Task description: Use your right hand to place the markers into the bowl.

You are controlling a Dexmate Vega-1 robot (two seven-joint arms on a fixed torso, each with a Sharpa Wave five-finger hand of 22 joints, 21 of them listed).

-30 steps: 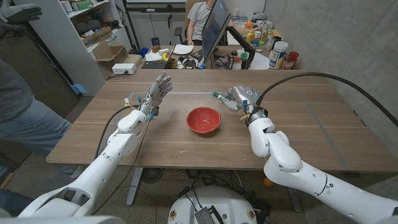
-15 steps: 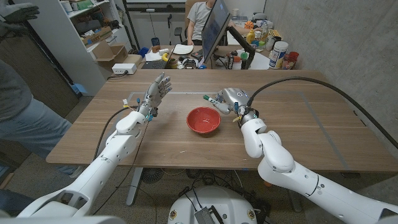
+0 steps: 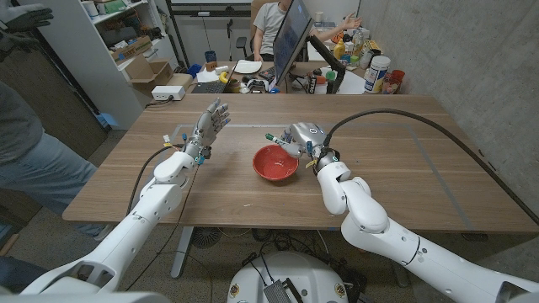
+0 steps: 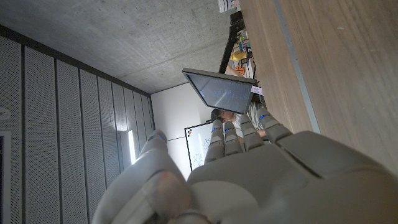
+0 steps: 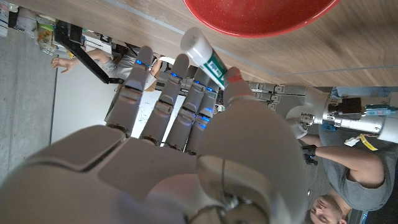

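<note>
Here the right hand (image 3: 301, 137) hangs above the far rim of the red bowl (image 3: 275, 162), which sits near the middle of the wooden surface (image 3: 404, 168). Its fingers (image 5: 163, 93) are closed around a marker (image 3: 276, 139) with a white barrel and a green band, and the end of the marker sticks out past the hand toward the robot's left, over the bowl's far edge. In the right wrist view the same marker (image 5: 204, 53) lies pinched between the thumb and the other fingers, its white end just beside the bowl's red rim (image 5: 261, 15). The left hand (image 3: 209, 126) is raised off the surface on the robot's left side, well apart from the bowl, with its fingers (image 3: 219, 110) spread and pointing level, away from the robot, and nothing in them. From the head view the inside of the bowl looks bare red. Behind the surface, a person (image 3: 271, 25) sits at a cluttered desk with a dark monitor (image 3: 292, 38), and another person (image 3: 34, 160) stands at the picture's left edge.
</note>
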